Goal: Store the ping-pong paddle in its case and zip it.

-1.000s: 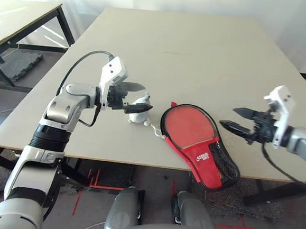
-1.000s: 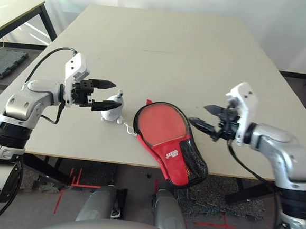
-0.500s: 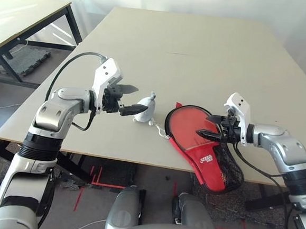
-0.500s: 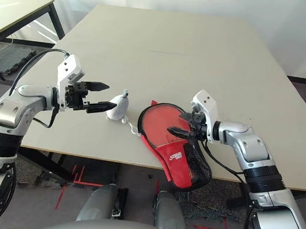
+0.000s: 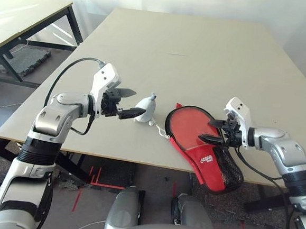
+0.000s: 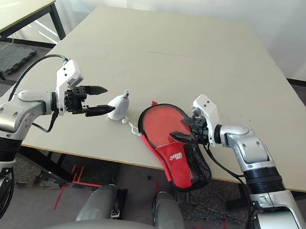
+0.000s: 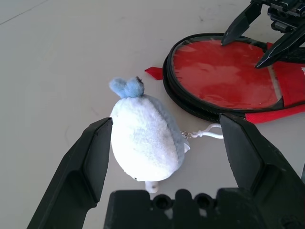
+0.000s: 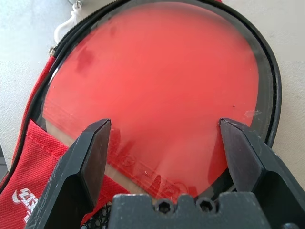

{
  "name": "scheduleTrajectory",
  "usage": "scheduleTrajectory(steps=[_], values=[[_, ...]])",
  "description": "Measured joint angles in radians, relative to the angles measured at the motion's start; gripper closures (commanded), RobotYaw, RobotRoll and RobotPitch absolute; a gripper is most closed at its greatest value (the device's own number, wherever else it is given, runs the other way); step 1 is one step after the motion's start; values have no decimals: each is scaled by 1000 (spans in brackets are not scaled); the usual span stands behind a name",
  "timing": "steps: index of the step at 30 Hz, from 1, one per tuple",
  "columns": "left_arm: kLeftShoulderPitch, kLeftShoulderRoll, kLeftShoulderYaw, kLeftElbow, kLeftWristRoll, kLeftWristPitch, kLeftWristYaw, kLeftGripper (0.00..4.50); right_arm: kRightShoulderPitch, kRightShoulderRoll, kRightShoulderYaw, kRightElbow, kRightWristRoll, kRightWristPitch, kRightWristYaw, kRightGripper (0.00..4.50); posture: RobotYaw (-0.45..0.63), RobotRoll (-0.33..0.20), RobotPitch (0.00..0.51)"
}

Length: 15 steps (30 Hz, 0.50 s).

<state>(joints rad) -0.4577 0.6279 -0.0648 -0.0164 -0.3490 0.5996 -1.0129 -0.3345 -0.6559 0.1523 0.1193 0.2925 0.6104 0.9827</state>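
Left eye view: round red paddle (image 5: 188,123) in clear-windowed red mesh-pocketed case (image 5: 208,164); fuzzy grey rounded plush (image 5: 146,109) at ten o'clock; all fingers (image 5: 132,113) wide apart, empty.

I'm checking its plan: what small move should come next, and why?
Probably lower the left claw and close it on the plush whale: the whale sits between its open fingers, and its white cord runs to the zippered edge of the case, so it may serve as the zipper pull.
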Motion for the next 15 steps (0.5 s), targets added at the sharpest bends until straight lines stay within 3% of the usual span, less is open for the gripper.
scheduleTrajectory(steps=[12,15], values=[[-87,-68,-125,159,163,-35,120,22,5,18,-4,-16,0,21,-1,4,119,0,27],[-102,-84,-156,201,209,-52,142,605,7,21,-7,-23,1,29,-3,0,111,0,28]])
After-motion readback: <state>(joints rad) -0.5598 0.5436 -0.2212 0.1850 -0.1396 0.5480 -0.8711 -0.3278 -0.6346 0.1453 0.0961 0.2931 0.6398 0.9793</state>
